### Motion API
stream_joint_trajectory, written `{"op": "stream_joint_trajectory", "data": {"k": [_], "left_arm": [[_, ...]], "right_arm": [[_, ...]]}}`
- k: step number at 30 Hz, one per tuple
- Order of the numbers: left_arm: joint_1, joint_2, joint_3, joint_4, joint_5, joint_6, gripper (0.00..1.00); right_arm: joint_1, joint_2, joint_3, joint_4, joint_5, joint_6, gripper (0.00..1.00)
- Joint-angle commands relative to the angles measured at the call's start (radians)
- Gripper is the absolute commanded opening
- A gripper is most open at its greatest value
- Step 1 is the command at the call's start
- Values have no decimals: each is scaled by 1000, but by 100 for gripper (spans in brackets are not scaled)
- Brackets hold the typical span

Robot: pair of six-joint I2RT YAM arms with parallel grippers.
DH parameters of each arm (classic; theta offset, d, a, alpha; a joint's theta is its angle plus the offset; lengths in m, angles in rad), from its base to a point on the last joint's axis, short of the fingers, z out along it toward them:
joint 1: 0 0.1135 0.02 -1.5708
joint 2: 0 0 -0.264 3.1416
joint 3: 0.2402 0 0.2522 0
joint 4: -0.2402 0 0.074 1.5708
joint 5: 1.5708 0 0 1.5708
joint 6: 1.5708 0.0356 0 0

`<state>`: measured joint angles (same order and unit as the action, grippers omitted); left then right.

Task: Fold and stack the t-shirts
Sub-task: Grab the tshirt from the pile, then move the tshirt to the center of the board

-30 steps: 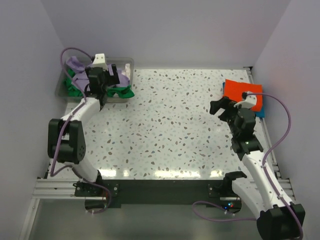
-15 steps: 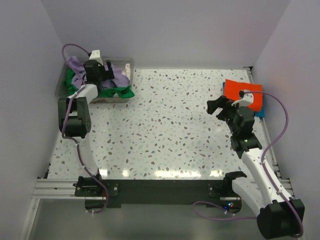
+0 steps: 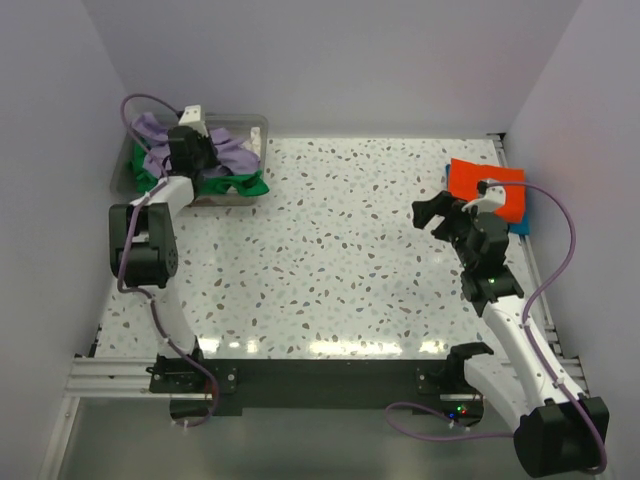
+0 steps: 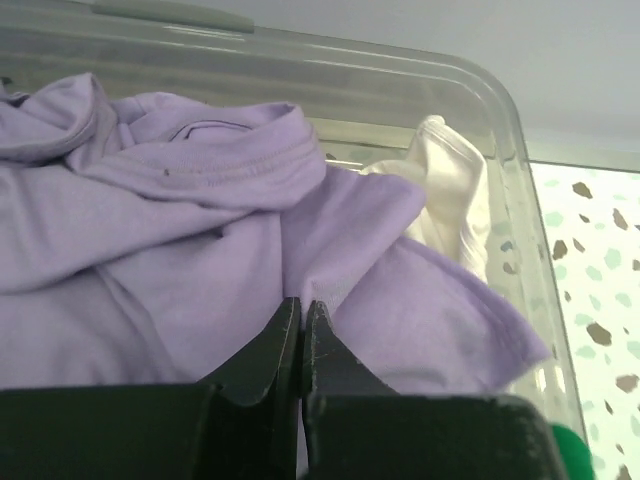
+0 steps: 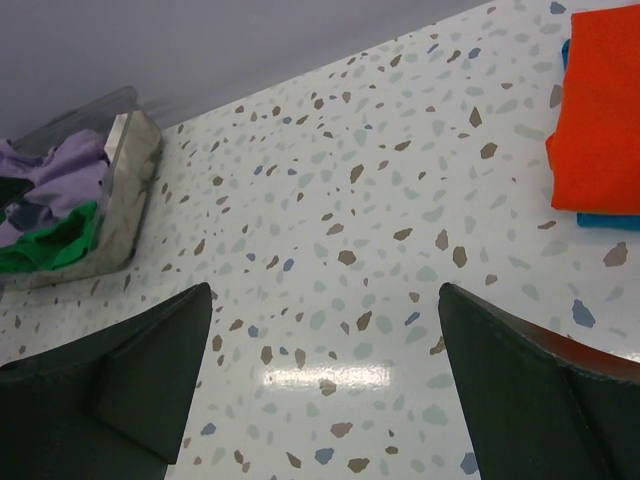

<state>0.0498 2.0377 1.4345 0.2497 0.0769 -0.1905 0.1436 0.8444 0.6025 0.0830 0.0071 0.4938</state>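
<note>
Now: L gripper [image 4: 301, 305] closed, pinching lavender t-shirt [image 4: 150, 210] inside tub [image 4: 500, 110]; R gripper [image 5: 325, 370] open over table [image 5: 350, 200]. Risk: thin pinch may slip on lift, or white t-shirt [image 4: 450, 190] may drag along.

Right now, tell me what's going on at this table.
The left gripper is down in the clear tub at the far left corner, jaws shut on a fold of the lavender t-shirt. A white t-shirt and a green t-shirt lie crumpled beside it. The right gripper hovers over the table, jaws wide open, holding nothing. At the right edge an orange t-shirt lies folded on a blue t-shirt.
</note>
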Motion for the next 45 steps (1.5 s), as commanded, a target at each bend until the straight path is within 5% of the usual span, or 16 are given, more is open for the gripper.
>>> {"op": "stream_joint_trajectory", "data": {"k": [1, 13, 26, 45], "left_arm": [[-1, -207, -107, 100, 18, -17, 0], [-2, -712, -279, 68, -15, -9, 0], [-42, -1128, -283, -61, 1, 33, 0], [-295, -1097, -180, -79, 241, 8, 0]], "right_arm": [[-2, -4, 37, 35, -33, 8, 99], [-1, 12, 23, 37, -27, 3, 99], [-2, 53, 33, 52, -41, 3, 99], [-2, 25, 43, 26, -36, 3, 99]]}}
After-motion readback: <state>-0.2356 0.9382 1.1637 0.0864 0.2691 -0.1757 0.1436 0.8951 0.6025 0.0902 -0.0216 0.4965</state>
